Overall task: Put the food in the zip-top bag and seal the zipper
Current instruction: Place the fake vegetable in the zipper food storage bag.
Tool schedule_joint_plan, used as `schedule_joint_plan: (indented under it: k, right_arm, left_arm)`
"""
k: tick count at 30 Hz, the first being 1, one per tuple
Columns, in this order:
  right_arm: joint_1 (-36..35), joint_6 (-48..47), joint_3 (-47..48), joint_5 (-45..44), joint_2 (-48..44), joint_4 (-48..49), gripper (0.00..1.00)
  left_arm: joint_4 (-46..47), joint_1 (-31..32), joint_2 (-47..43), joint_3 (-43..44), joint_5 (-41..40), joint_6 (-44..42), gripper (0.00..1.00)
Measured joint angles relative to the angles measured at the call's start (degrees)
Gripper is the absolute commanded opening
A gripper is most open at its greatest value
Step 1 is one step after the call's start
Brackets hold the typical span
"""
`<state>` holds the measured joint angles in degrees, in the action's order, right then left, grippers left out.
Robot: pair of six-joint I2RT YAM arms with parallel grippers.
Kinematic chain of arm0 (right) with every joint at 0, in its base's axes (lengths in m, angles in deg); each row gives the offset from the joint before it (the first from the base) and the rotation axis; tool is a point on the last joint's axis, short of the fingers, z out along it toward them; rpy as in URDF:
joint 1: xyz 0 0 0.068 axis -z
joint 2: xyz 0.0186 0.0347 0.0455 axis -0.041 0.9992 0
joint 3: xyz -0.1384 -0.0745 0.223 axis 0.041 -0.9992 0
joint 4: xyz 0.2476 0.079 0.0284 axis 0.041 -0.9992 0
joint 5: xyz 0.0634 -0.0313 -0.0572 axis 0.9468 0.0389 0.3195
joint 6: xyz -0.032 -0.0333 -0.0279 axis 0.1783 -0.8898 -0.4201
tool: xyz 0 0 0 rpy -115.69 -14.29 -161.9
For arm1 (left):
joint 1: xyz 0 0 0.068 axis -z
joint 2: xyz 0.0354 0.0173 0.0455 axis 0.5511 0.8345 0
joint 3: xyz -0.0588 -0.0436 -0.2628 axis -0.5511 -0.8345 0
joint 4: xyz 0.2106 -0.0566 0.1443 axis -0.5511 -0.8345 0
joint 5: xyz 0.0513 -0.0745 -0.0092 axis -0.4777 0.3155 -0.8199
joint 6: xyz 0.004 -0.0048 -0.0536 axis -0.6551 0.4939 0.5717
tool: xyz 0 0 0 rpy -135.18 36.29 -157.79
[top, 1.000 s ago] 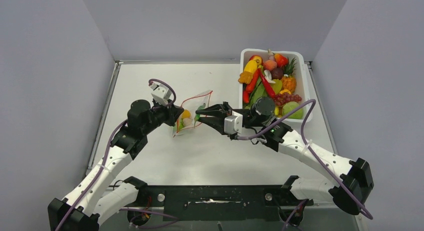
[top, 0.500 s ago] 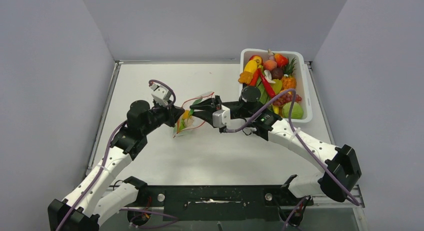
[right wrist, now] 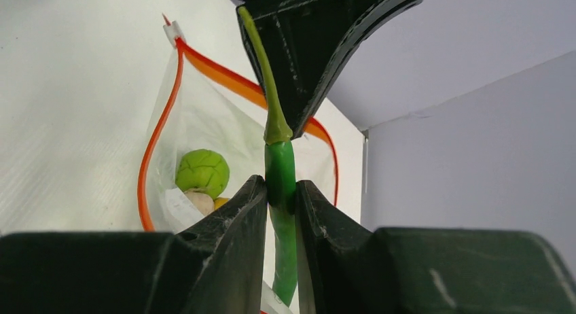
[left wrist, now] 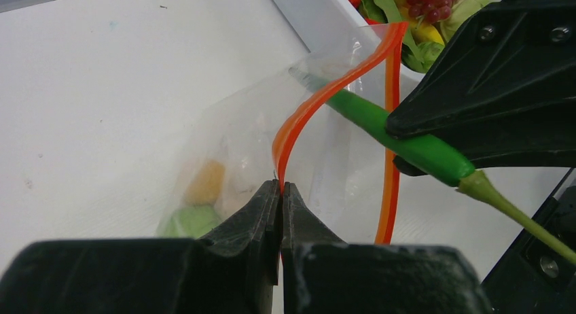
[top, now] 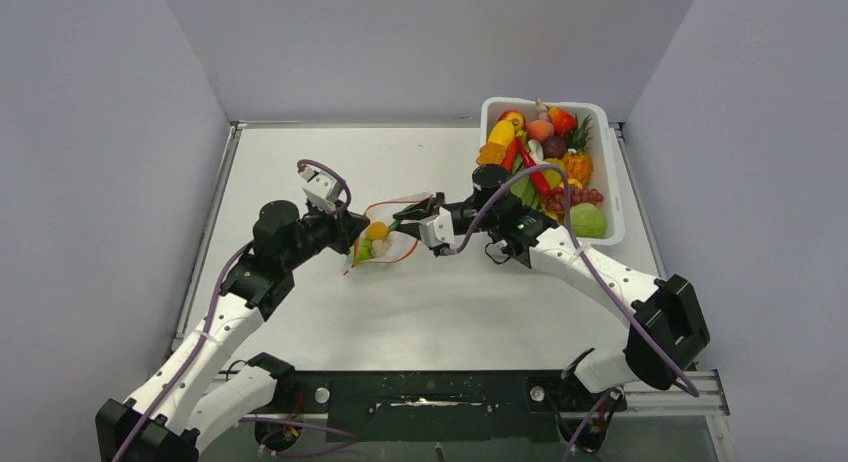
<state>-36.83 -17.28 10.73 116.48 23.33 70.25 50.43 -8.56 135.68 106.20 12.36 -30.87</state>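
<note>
The bag (top: 392,244) sits near the middle of the table (top: 300,162), well to the left of the tub, and its mouth stands open toward the right arm. The zipper (left wrist: 293,120) runs in two red-orange lines that bow apart. Through the clear plastic I can see a green ball (right wrist: 202,172), a yellow-orange piece (top: 377,230) and something pale (right wrist: 200,202) lying together at the bottom of the bag.

The left gripper (left wrist: 280,192) is clenched tight on the near line of the zipper, its two black fingers pressed together with the strip pinched between them, and that holds that side of the mouth up.

From the right comes the right gripper (right wrist: 280,188), clamped on a green chili (left wrist: 414,147) near its stalk end. The thin stalk sticks out one side of the fingers and the long body out the other. The pointed end crosses behind the zipper line that the left gripper holds and lies at the bag's mouth; how far in it reaches I can't tell.

A white tub (top: 486,112) stands in the far right corner of the table, heaped with toy fruit and vegetables in red, orange, yellow, green and purple.
</note>
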Motion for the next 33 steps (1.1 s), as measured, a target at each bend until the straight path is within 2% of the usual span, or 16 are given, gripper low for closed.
schedule_joint_plan:
  k: [9,18,21,26,33]
  right_arm:
    - [-2.8,-7.65,3.98,-10.25,5.05,-10.4,0.16]
    - [-5.4,-9.57,5.6,-19.43,8.2,-14.4,0.4]
    - [-5.62,-8.66,6.36,-21.0,8.17,-15.21,0.46]
    - [-5.62,-4.96,6.47,-22.43,7.45,-15.47,0.49]
    - [-5.6,9.03,2.95,-22.77,-0.17,-11.43,0.56]
  left_arm:
    - [0.92,-0.48,-0.22,-0.11,0.22,0.31,0.0]
    - [1.64,-0.79,-0.22,-0.28,0.63,0.5,0.0]
    - [1.62,-1.01,-0.22,-0.28,0.63,0.5,0.0]
    - [1.62,-1.01,-0.11,-0.28,0.61,0.5,0.0]
    - [1.57,-1.01,0.35,-0.28,-0.28,0.5,0.0]
